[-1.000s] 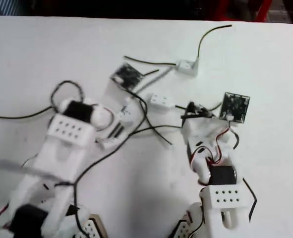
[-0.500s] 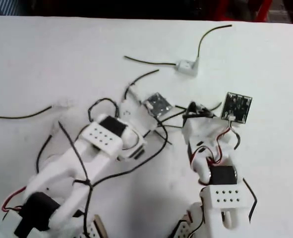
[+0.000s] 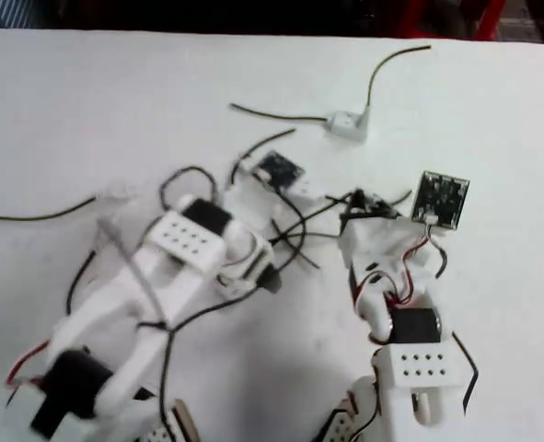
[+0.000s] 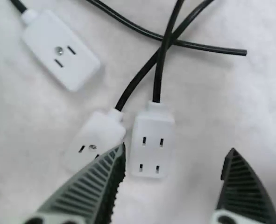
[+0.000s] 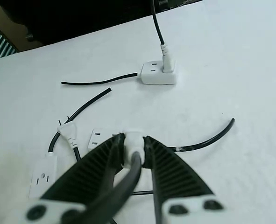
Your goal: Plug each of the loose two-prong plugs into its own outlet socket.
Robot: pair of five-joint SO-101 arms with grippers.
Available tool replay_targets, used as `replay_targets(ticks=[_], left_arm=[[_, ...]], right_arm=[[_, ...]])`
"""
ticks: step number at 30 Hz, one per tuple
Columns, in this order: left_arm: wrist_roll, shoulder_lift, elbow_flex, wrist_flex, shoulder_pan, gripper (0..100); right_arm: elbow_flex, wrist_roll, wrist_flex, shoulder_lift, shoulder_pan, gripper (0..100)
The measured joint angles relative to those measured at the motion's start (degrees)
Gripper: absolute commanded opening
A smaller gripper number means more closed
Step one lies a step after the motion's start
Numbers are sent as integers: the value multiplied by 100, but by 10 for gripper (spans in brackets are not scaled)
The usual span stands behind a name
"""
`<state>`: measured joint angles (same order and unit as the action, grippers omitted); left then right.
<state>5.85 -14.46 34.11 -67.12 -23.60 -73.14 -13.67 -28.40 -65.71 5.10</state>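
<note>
White sockets point(image 3: 301, 190) cluster mid-table in the high view, with the right gripper point(image 3: 356, 204) just beside them. In the left wrist view, the left gripper point(image 4: 170, 184) gapes wide astride a two-outlet socket point(image 4: 152, 147), whose long axis runs straight out between the jaws. In the right wrist view, the right gripper is clamped on a white plug point(image 5: 132, 145), and a free socket point(image 5: 98, 138) lies just beyond its tips.

White arms point(image 3: 152, 285), red wires point(image 3: 406, 276), ribbed gripper fingers point(image 4: 102, 184)
</note>
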Motion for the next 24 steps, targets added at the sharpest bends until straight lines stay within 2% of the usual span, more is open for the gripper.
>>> replay_targets(ticks=[6, 9, 15, 19, 24], left_arm=[[193, -1749, 229, -404, 993, 325], [387, -2585, 703, -413, 1662, 327], [431, -3903, 1785, -404, 2936, 327], [431, -4352, 2541, 105, 3675, 325], [431, -4440, 3385, 993, 4290, 324]], right_arm=[[79, 264, -273, 0, 141, 16], [255, 484, -774, 0, 642, 16], [290, 1231, -1363, 0, 2171, 16], [255, 1407, -1398, -9, 2927, 16], [211, 1741, -1398, 176, 3411, 16]])
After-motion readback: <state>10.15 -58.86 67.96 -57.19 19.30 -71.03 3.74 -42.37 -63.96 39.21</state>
